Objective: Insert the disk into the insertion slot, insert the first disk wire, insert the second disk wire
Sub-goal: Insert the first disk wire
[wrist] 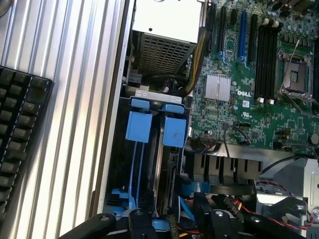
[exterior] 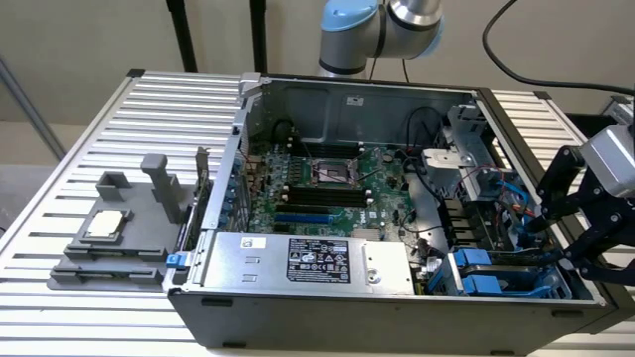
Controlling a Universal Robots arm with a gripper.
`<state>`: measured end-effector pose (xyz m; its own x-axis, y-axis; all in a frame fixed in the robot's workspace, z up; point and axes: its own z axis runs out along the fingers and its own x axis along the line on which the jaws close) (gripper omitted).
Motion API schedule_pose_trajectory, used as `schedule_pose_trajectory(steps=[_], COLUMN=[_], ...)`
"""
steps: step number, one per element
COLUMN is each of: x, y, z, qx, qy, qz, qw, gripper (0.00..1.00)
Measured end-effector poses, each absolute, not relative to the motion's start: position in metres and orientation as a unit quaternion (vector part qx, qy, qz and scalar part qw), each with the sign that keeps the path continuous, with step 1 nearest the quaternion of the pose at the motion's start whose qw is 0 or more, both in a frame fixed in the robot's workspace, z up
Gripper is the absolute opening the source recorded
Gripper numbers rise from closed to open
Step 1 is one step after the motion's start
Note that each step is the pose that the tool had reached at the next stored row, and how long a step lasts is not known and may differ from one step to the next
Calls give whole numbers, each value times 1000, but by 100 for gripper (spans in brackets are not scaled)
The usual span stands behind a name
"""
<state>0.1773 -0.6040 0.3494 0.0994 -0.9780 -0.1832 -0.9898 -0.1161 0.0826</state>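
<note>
The disk (wrist: 174, 132) stands edge-up in its blue carrier, in the bay at the case's (exterior: 397, 316) front corner on the exterior view's right. The arm (exterior: 382, 30) reaches round to that corner, wrist tilted toward the bay. The end effector (exterior: 561, 238) hangs there, fingers partly open, holding nothing.

gripper (exterior: 585, 227): cut by ext view's rt edge | arm (exterior: 382, 30): upper part cut at top | keyboard (wrist: 20, 129): partly off-frame | blue carriers (wrist: 149, 127): drives below them hid | PSU label (exterior: 319, 260): txt too small
</note>
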Motion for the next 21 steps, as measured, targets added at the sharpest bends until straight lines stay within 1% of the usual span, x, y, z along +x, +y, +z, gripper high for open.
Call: schedule_pose_trajectory(steps=[6, 12, 20, 21], x=[178, 178, 177, 177], y=[-607, -610, -611, -611], z=[347, 346, 344, 344], qx=[-746, -755, -771, -773], qy=[658, 648, 629, 627], qz=[97, 86, 81, 81], qw=[40, 56, 59, 60], gripper=[45, 45, 45, 36])
